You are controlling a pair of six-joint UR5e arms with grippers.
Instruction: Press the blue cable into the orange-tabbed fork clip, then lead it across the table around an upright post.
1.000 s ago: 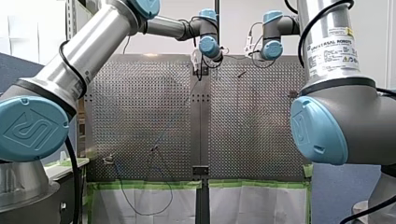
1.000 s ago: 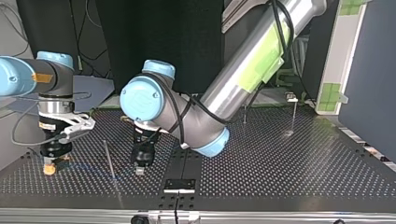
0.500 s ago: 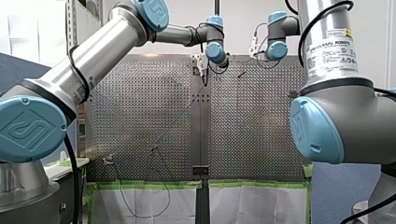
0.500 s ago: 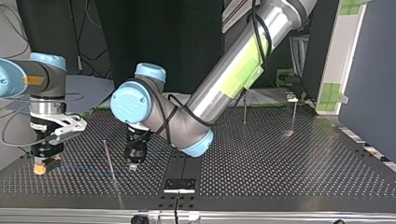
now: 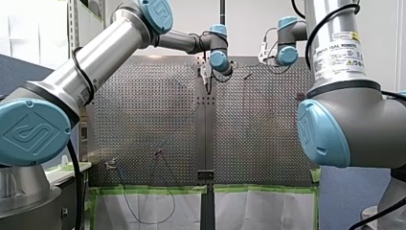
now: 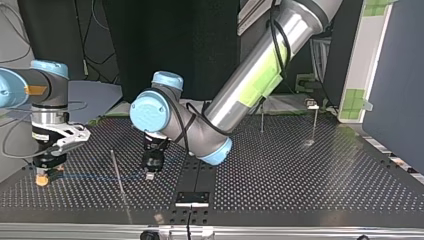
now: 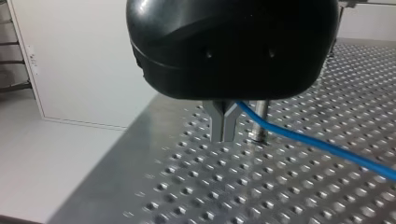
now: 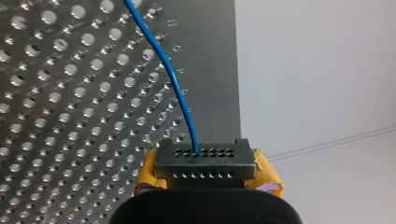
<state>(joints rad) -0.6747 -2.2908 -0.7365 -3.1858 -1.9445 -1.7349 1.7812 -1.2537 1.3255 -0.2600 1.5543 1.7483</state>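
The thin blue cable [image 6: 90, 176] stretches low over the perforated table [image 6: 300, 180] between my two grippers. It passes a slim upright post [image 6: 116, 170]. In the top view my left gripper [image 6: 149, 176] stands just right of that post, tip near the table. The left wrist view shows this gripper [image 7: 225, 133] shut, with the cable [image 7: 322, 147] leading out from its fingers and a post [image 7: 259, 119] just behind. My right gripper [image 6: 42, 181], yellow-padded, is at the table's left edge. In its wrist view it [image 8: 204, 154] holds a dark block with rows of holes that the cable [image 8: 168, 70] runs out of.
Two more upright posts [image 6: 261, 120] [image 6: 314, 122] stand at the far right of the top view. A small clip [image 5: 111, 164] sits near the front view's lower left, where a cable hangs in a loop [image 5: 143, 218] off the table edge. A black bracket [image 6: 192, 198] sits mid-table.
In the top view my right gripper has shifted left toward the table edge. My left gripper went left, then back and a little further away, with the cable drawn out between them.
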